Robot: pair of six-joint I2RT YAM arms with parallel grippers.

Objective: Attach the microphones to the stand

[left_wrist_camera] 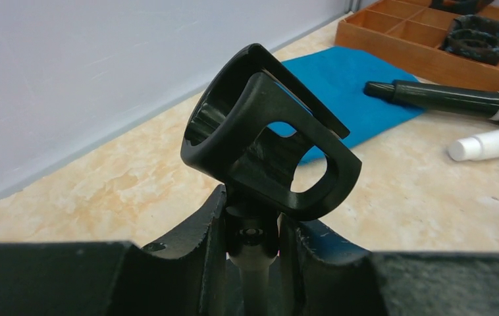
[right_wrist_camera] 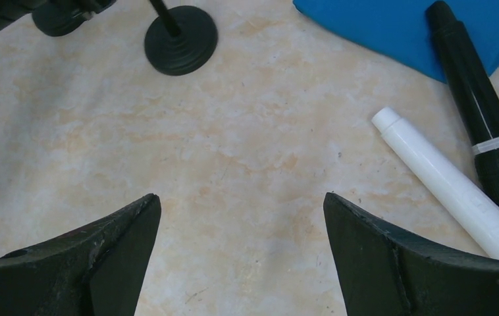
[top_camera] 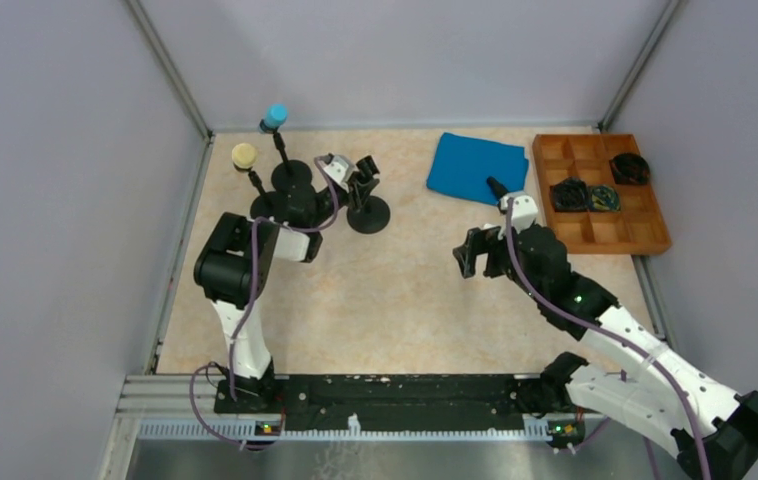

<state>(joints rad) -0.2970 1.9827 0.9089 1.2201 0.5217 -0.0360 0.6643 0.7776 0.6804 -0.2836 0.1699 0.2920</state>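
Lying ahead and right of your right gripper's [right_wrist_camera: 240, 217] wide-spread jaws, the blue cloth [right_wrist_camera: 378, 20] carries the black microphone's [right_wrist_camera: 480, 105] tip. Your left gripper [left_wrist_camera: 252, 217] pinches the stand's [left_wrist_camera: 266, 145] post, with the clip just above its jaws. The white microphone [right_wrist_camera: 451, 184] lies right of the right jaws, beside the black one.

- The two dark fingers of the left end effector [left_wrist_camera: 252, 209] are seen at the bottom edge, pressed against either side of the thin post of a stand [left_wrist_camera: 252, 240].
- A black, empty clip [left_wrist_camera: 260, 112] is carried on top of the post, tilted to the left.
- Behind it, a blue cloth [left_wrist_camera: 359, 85] is spread on the beige table [left_wrist_camera: 115, 191].
- A black microphone [left_wrist_camera: 457, 100] is laid partly on the cloth, with a white microphone [left_wrist_camera: 490, 143] just beside it.
- A wooden tray [left_wrist_camera: 392, 49] is glimpsed at top right.
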